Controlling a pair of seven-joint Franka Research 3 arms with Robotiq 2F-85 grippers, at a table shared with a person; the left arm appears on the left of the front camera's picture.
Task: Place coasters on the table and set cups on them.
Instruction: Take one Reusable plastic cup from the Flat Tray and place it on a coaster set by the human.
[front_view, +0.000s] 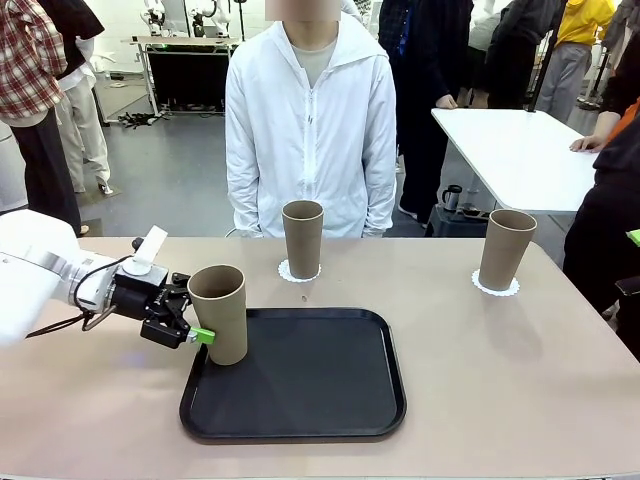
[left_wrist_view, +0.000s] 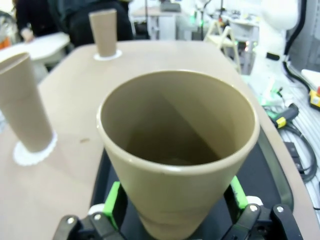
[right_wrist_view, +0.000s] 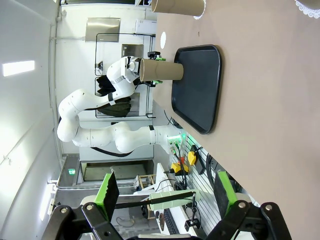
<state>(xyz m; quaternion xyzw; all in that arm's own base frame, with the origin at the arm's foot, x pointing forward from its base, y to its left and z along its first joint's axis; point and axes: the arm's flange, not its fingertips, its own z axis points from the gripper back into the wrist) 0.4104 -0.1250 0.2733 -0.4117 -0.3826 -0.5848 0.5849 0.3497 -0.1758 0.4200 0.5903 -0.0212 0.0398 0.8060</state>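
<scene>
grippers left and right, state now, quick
left gripper: shut on the cup at the tray's left edge
right gripper: open, holding nothing

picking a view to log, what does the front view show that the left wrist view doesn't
Front view alone: the person standing at the far side, the whole black tray, and the left arm reaching in.

Left wrist view alone: the inside of the held cup, and both green pads against its sides.

Both: the left end effector shut on that cup at the tray's left edge, and two other cups standing on coasters on the table.
</scene>
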